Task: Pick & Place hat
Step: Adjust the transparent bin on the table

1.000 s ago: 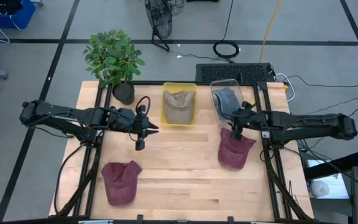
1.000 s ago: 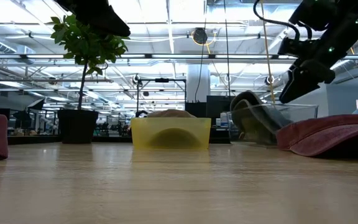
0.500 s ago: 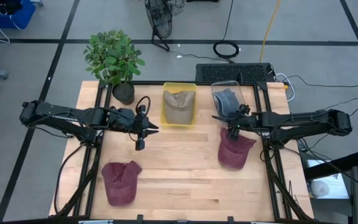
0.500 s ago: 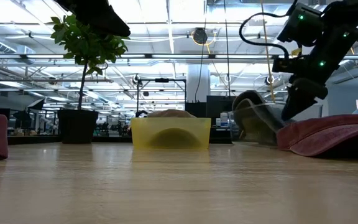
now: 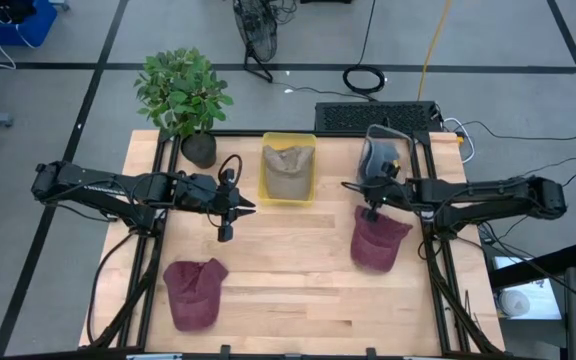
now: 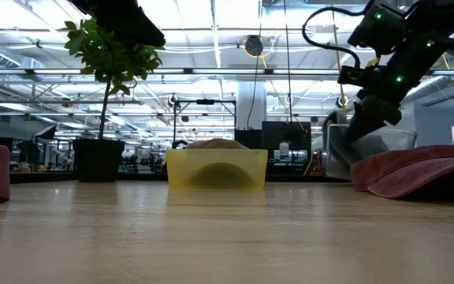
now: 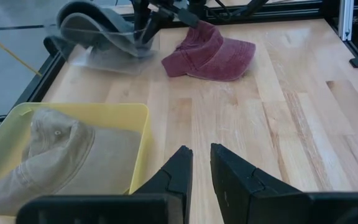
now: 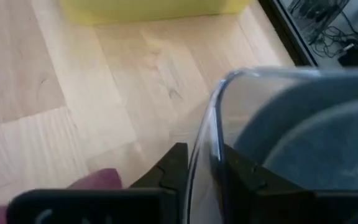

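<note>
A clear container (image 5: 386, 157) with a grey hat (image 8: 303, 143) in it stands tilted at the table's far right, and my right gripper (image 5: 370, 190) is shut on its rim. A maroon hat (image 5: 376, 240) lies flat just near of it. Another maroon hat (image 5: 194, 291) lies at the near left. A tan hat (image 5: 288, 170) rests in a yellow bin (image 5: 288, 143) at the far middle. My left gripper (image 5: 230, 210) hovers at the table's left middle, its fingers almost together with nothing between them. My right gripper pinches the clear container's rim (image 8: 215, 124) on the near side, one finger (image 8: 174, 163) outside the wall and the other inside. The fingers reach down at a slant from the right. That side is raised, and the container's lower part stays at the table (image 6: 345, 175).
A potted plant (image 5: 183, 95) stands at the far left corner. A black frame (image 5: 433, 250) runs along the table's left and right sides. Bare wood lies in the middle and along the near edge (image 5: 298, 310).
My right gripper has dropped to the clear container and shut on its rim. The container has tipped up on the side held by the gripper, and its top has shifted toward the table's right and far edge, with the grey hat inside.
</note>
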